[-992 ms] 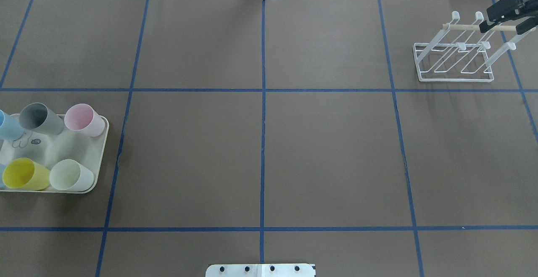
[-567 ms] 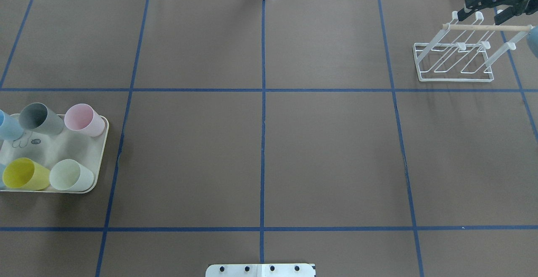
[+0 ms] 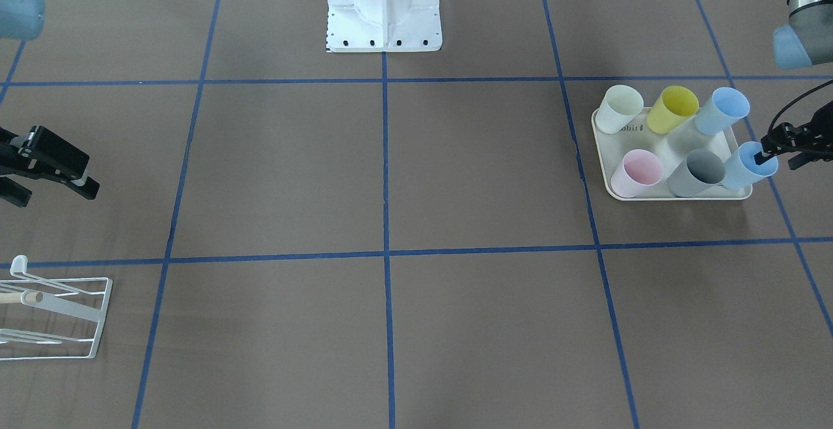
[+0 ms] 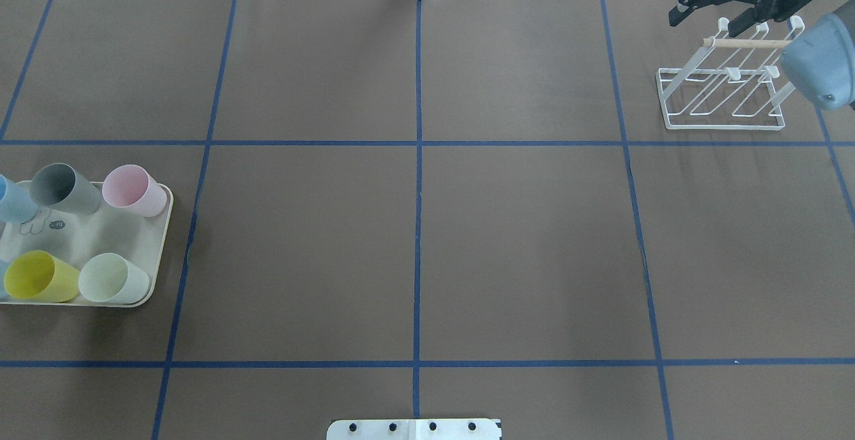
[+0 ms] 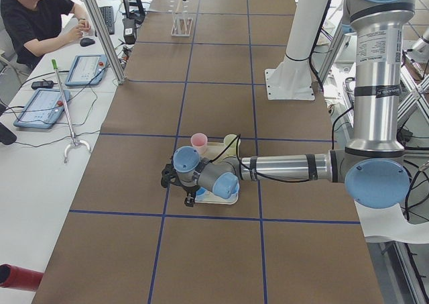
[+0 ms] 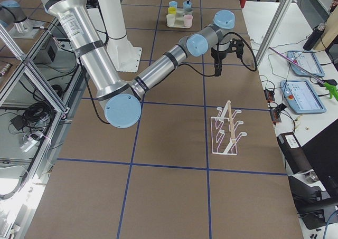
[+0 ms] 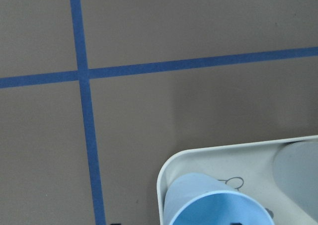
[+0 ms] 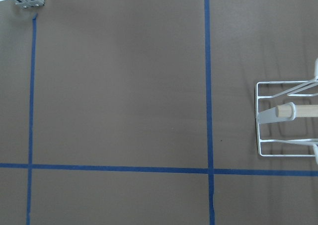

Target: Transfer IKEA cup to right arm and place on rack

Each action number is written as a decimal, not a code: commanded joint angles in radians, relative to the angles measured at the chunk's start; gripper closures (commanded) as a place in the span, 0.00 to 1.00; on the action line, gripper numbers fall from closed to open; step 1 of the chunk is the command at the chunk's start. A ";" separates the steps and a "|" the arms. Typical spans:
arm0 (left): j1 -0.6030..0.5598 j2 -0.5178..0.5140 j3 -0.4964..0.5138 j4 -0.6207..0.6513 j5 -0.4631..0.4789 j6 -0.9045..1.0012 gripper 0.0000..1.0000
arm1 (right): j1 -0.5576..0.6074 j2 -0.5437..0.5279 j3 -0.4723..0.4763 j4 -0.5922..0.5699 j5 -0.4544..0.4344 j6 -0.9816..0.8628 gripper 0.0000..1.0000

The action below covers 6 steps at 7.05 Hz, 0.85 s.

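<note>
Cup: the light blue IKEA cup (image 3: 747,168) stands on the cream tray (image 3: 662,144), at the tray corner farthest from the robot's base and outermost on the robot's left side.
Cup's axis: the long axis is upright, with the base on the tray and the open mouth up. In the left wrist view the mouth faces the camera.
Neighbours: a grey cup (image 3: 699,174) is just beside it. A pink cup (image 3: 636,174), a yellow cup (image 3: 673,109), a pale green cup (image 3: 619,109) and a second blue cup (image 3: 721,110) share the tray, all mouth up.
Left pincer: the left pincer (image 3: 774,155) meets the cup's rim from the outer side. Its fingers are apart, one dark tip inside the mouth and the other outside the wall. I cannot tell whether they press on the wall.
Right pincer: the right pincer (image 4: 705,23) hangs above the surface near the rack's far side, by the rod's end. Its fingers are spread wide and hold nothing.
Rack: the rack (image 4: 721,103) sits on the far right part of the surface, well apart from the tray. Its wooden rod (image 4: 748,43) runs left to right in the overhead view, and the white prongs slant upward.
Right arm: a pale-blue joint cap of the right arm (image 4: 818,66) covers the rack's right end in the overhead view.
Left arm: the left arm (image 5: 288,166) stretches low and level toward the tray.
Surface: the surface (image 4: 521,240) is brown, with a grid of blue tape.
Person: a person (image 5: 33,22) sits at a side desk with tablets.
</note>
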 commanded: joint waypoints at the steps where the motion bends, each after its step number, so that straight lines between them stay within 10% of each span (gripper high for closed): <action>1: 0.010 0.006 -0.001 0.000 -0.001 0.025 0.39 | -0.019 0.030 -0.007 0.000 -0.004 0.016 0.00; 6: 0.016 0.034 -0.033 0.007 -0.008 0.105 1.00 | -0.039 0.033 -0.008 0.000 -0.006 0.016 0.00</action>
